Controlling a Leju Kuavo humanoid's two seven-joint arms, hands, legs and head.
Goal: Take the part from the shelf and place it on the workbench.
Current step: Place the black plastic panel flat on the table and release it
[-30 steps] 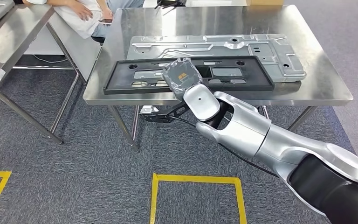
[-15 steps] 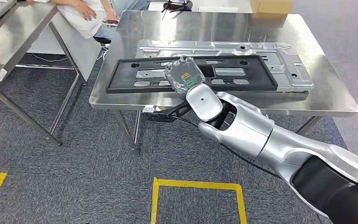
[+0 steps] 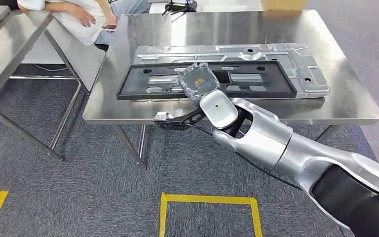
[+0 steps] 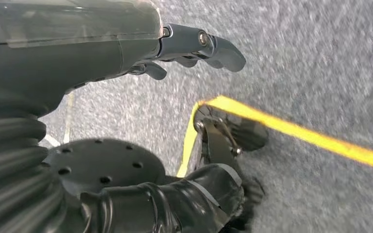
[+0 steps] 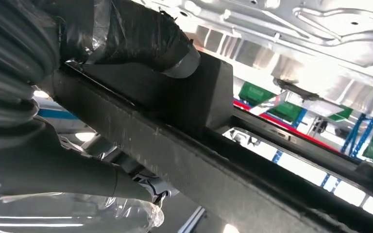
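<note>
A: Where is the right robot hand (image 3: 198, 83)?

B: Reached out over the near edge of the steel worktop (image 3: 345, 101), wrapped in clear film, with its fingers (image 5: 141, 36) closed on the near rail of the black frame (image 3: 259, 92). The wrist view shows a taped finger on one side of that rail and the thumb on the other.

A: What does the part look like?

B: A long, flat, matte black rectangular frame with several cut-out windows and small round holes near its corners. It is held up above the worktop, over a larger pressed silver metal panel (image 3: 303, 74) whose edges stick out behind it and to the right.

A: And the left robot hand (image 4: 189, 46)?

B: It hangs over grey carpet with a yellow floor line (image 4: 315, 138), fingers loosely apart and nothing in them.

A: Anything else around?

B: A person in a white shirt (image 3: 74, 19) sits at the worktop's far left corner.

A: What differs from half a second ago?

B: The whole picture has shifted, so the camera has moved. The right robot hand keeps its hold on the frame's near rail, and the frame is held up off the panel as before.
</note>
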